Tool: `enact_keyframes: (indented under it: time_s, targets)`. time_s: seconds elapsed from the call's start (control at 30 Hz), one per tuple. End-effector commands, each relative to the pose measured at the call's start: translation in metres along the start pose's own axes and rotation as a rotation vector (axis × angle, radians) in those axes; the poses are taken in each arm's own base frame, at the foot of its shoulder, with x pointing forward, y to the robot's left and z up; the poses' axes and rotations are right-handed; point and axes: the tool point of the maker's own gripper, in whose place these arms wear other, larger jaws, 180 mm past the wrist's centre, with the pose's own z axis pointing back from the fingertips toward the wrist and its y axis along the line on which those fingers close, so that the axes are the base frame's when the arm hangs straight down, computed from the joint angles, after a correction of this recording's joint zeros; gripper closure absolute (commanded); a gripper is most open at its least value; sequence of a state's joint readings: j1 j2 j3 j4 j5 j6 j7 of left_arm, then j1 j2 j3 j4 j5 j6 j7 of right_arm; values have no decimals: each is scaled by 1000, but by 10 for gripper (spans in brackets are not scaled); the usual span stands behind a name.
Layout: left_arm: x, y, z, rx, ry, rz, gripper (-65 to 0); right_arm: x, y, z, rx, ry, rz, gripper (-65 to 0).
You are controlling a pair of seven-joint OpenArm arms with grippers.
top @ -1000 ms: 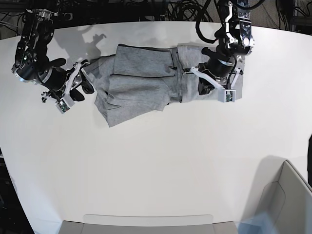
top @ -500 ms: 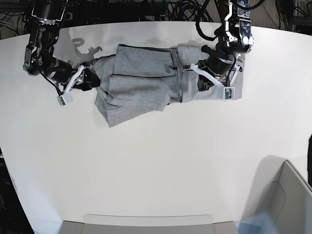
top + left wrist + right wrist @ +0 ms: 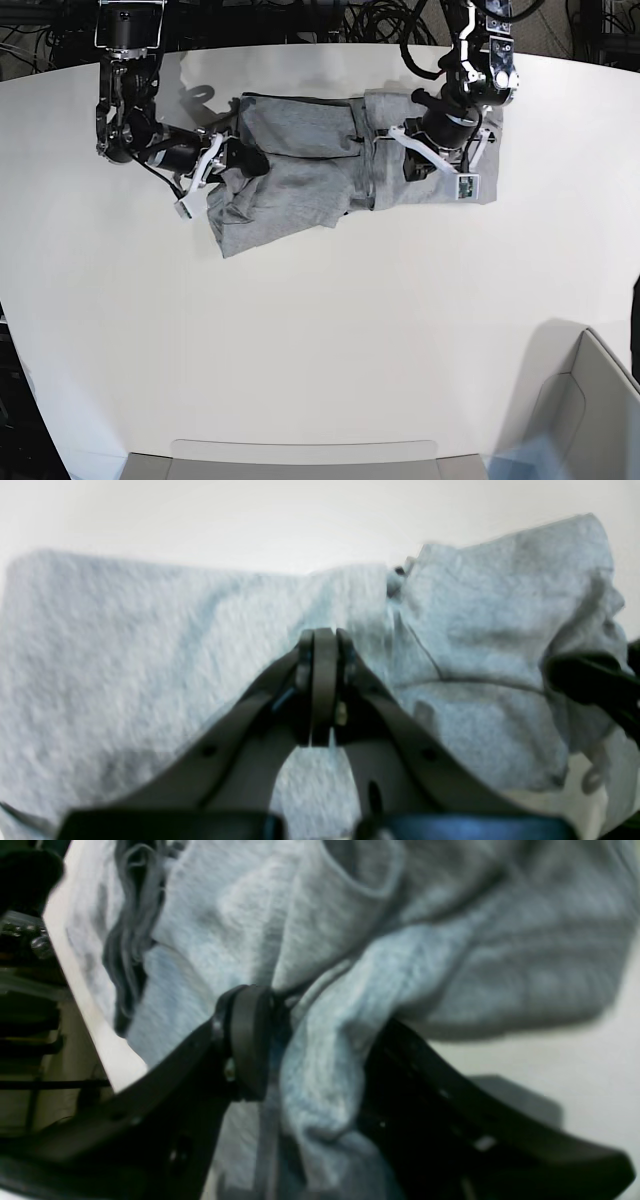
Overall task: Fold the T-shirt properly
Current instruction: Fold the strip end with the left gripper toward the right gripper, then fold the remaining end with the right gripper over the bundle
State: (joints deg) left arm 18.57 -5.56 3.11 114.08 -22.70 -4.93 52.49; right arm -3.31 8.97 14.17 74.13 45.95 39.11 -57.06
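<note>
The heather-grey T-shirt (image 3: 300, 150) lies crumpled across the far part of the white table (image 3: 320, 320), plain side showing. My right gripper (image 3: 240, 160) has pushed into the shirt's left end. In the right wrist view the jaws of this gripper (image 3: 320, 1030) stand wide, with bunched T-shirt cloth (image 3: 350, 915) filling the gap between them. My left gripper (image 3: 400, 155) hovers above the shirt's right part. Seen from the left wrist, that gripper (image 3: 324, 640) has its fingers pressed together over the grey T-shirt fabric (image 3: 125, 655), and no cloth shows between them.
A grey bin (image 3: 590, 400) stands at the near right corner. A flat grey tray (image 3: 300, 455) sits at the table's near edge. Dark cables (image 3: 370, 20) hang behind the far edge.
My right arm has swung in from the left and driven its wide jaws into the shirt's left end, bunching the cloth rightward. The left arm has shifted only slightly.
</note>
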Motion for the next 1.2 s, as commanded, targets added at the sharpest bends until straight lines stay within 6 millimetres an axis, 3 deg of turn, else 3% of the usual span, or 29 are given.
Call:
enact_keyframes:
  time_s: [0.0,0.1,0.23,0.4,0.57,0.67,0.77,0.9,1.03,1.17]
  targets:
    - [6,-3,3,-10,-28,-2,0,5,0,-2,-11,31,61,-238]
    - [0,-2,5,-8,-15,1,0,5,-3,-11,-48,101,134,-192]
    - [0,-2,5,-8,-15,1,0,14,-6,-22,-96,146,207,0]
    - [-4,-2,6,-6,-6,3,0,30,-29,-15,-208,204,300,0]
    - [-4,0,7,-1,-8,5,0,55,-77,26,-360,184,286,0]
    - [-4,-1,7,-3,-7,4,0,63,-114,64,-455,186,241,0]
    - [-4,0,7,-2,-8,4,0,70,-131,88,-505,179,255,0]
    - [-4,0,7,-2,-8,4,0,77,-136,104,-543,175,287,0]
    - [-3,2,7,3,-10,7,0,85,-129,113,-597,205,365,0]
    - [-3,6,7,14,-7,-4,0,104,-92,101,-687,284,583,0]
